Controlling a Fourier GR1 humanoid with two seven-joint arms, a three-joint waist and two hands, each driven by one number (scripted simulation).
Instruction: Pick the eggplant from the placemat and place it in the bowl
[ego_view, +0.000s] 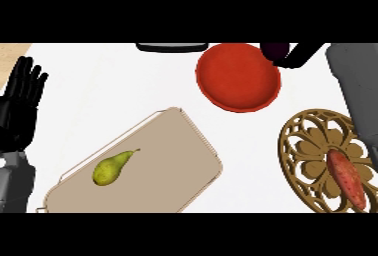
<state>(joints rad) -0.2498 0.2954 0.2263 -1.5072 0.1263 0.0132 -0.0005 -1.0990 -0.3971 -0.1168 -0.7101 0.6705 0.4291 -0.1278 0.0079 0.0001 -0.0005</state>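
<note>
The dark purple eggplant (274, 50) shows at the top edge, just beyond the far right rim of the red bowl (238, 77). My right hand (301, 55) is curled round it; the grey forearm runs up along the right side. Most of the eggplant is hidden by the hand and the top edge. The round openwork brown placemat (314, 137) lies at the right, partly under the forearm. My left hand (21, 100) rests open at the left edge, fingers up.
A reddish sweet potato (347, 179) lies on the placemat. A beige cutting board (159, 150) sits at the front centre with a green pear (112, 169) on it. A dark object (171, 47) is cut off at the top edge.
</note>
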